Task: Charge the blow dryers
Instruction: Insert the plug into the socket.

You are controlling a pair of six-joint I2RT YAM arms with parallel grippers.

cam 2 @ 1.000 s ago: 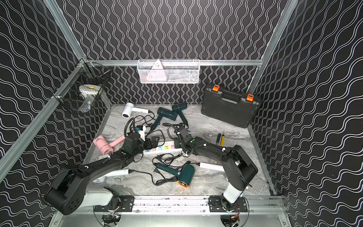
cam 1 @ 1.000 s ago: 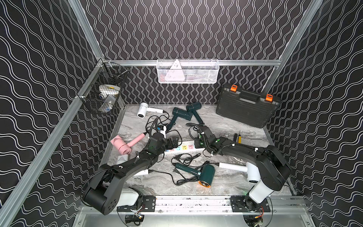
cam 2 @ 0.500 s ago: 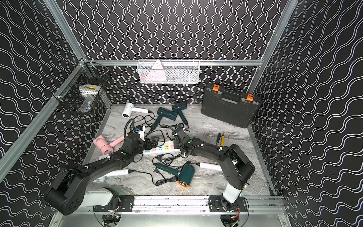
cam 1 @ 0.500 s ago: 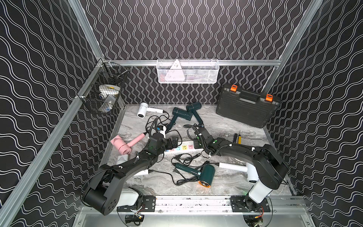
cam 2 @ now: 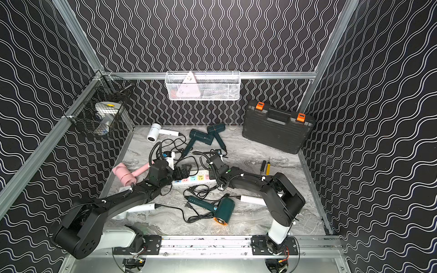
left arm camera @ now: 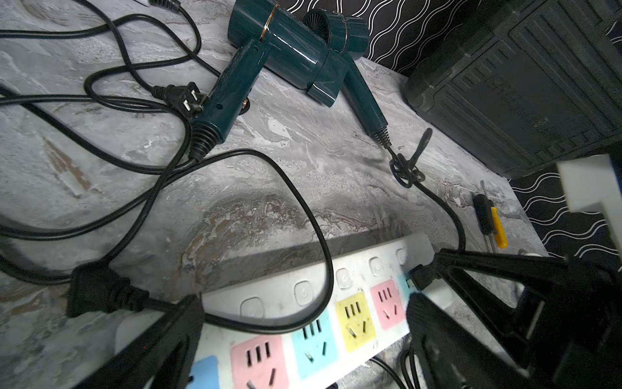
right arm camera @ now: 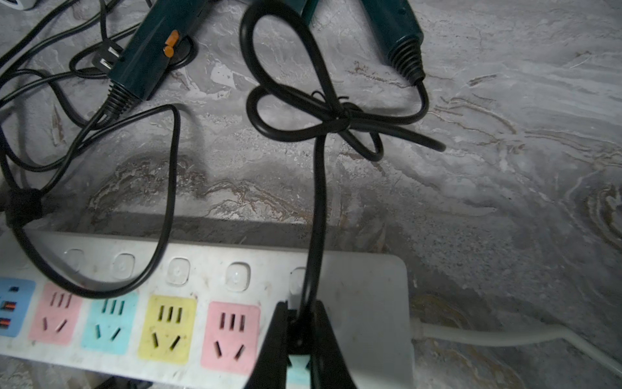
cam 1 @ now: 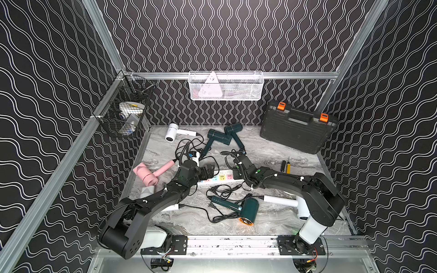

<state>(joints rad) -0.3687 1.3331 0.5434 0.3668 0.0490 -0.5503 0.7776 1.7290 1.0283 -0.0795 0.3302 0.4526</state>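
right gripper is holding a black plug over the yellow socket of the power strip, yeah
Not yellow. The right gripper holds the black plug over the light blue socket at the end of the power strip, just past the pink socket; the yellow socket sits on the other side of the pink one, empty. The right wrist view shows it.

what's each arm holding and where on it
The right gripper pinches the thin black cord of a dark green blow dryer at its plug end, over the white power strip. The open left gripper holds nothing.
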